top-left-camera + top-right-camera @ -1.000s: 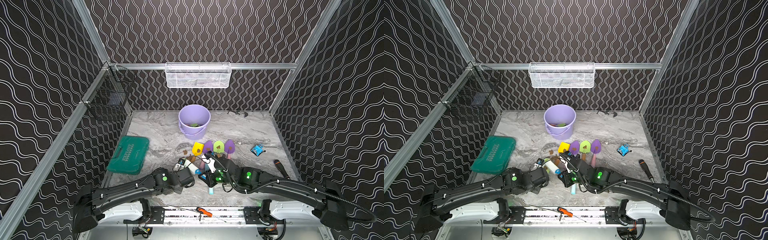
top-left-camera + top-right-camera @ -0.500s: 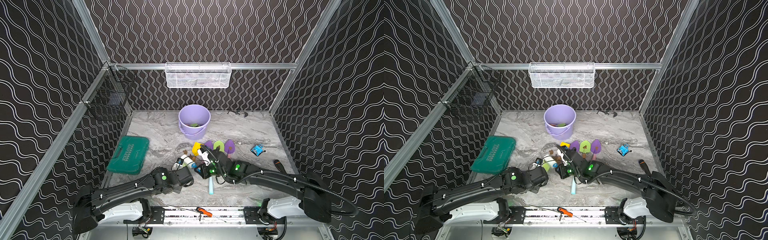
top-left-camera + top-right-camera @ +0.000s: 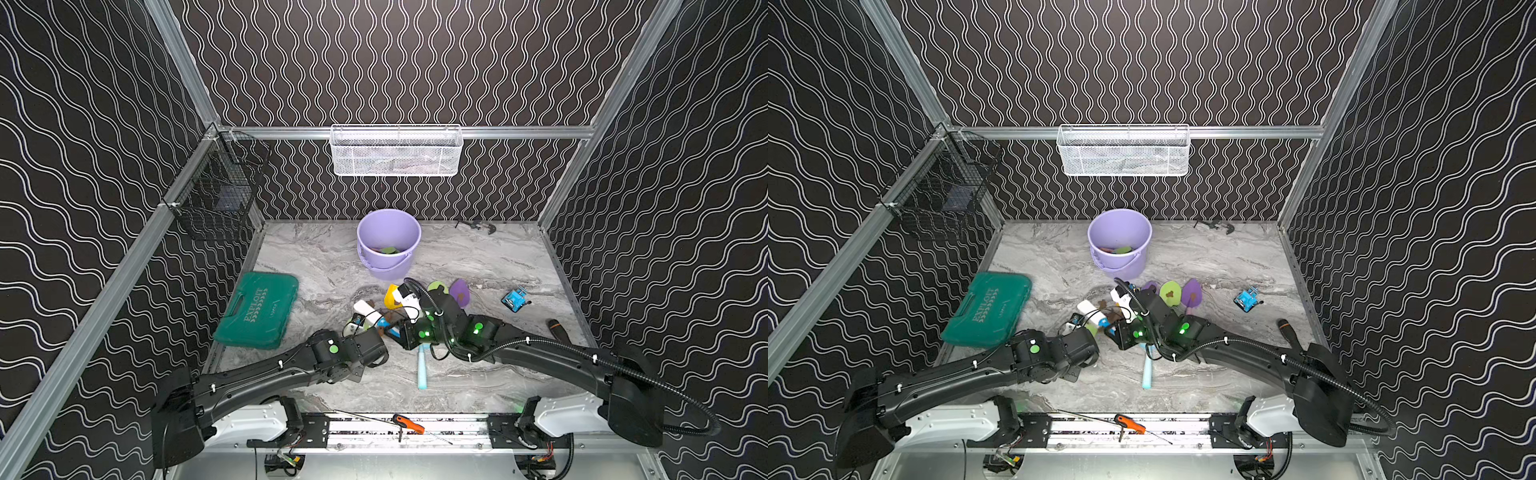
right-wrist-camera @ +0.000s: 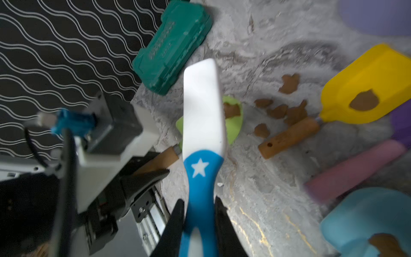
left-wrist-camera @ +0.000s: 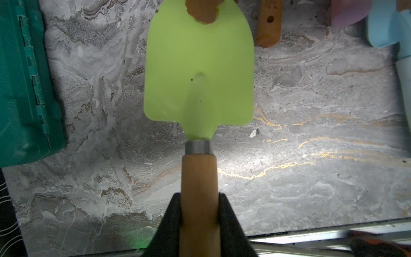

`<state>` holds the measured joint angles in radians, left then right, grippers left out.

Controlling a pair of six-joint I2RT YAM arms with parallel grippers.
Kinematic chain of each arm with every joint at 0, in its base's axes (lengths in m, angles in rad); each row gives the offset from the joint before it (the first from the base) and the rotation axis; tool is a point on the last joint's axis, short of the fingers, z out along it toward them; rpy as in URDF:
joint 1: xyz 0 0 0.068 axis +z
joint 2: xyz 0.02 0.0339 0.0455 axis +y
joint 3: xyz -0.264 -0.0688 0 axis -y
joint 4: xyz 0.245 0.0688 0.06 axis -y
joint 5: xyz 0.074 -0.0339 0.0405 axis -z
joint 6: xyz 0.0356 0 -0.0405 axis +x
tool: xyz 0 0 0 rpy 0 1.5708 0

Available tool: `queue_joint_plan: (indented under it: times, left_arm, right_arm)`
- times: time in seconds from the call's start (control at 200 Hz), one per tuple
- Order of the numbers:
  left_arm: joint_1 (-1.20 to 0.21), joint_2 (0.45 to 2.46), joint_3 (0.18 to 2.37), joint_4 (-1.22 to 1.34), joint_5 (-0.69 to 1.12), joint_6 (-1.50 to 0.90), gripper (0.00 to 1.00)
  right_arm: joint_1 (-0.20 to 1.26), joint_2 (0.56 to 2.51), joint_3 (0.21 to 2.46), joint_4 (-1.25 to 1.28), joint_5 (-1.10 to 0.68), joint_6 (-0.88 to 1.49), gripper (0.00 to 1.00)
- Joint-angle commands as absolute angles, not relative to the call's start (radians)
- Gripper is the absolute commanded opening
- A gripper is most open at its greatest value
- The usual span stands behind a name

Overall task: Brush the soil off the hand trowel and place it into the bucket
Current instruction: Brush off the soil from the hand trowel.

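Clamping the trowel by its handle: left gripper. Right gripper closed around a brush beside the blade, which bears soil. Bucket near the worktop's rear edge.

Robot test cell of the laboratory type: a booth whose three walls carry black panels with white wavy lines, framed by bare aluminium rails, encloses a grey marble-patterned worktop. Two black robot arms, the left arm and the right arm, are mounted on a metal base rail along the open front edge. A white mesh basket and a black wire basket hang from the frame.
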<state>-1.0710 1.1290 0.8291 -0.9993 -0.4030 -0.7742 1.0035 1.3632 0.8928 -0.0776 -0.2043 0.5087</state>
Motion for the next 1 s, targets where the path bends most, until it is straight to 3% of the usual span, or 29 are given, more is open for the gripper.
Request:
queue_joint_plan:
  times: [0.0,0.39,0.736,0.851,0.996]
  left_arm:
    - [-1.052,1.112,0.825,-0.975,-0.382,-0.741,0.00]
    - [-1.042,1.112,0.823,-0.965,-0.360,-0.733,0.00]
    - [-0.953,1.108,0.818,-0.917,-0.276,-0.682,0.00]
    - [-0.856,1.052,0.812,-0.847,-0.134,-0.635,0.00]
    - [-0.650,0.980,0.781,-0.665,0.261,-0.605,0.00]
  right_arm:
    - [1.018,1.369,0.873,-0.037,-0.256,0.530,0.00]
    - [0.921,1.542,0.991,-0.052,-0.232,0.493,0.00]
    - [0.844,1.486,1.048,-0.033,-0.289,0.487,0.00]
    - [0.835,1.413,1.003,-0.019,-0.291,0.525,0.00]
    - [0.821,1.288,0.865,0.041,-0.273,0.604,0.00]
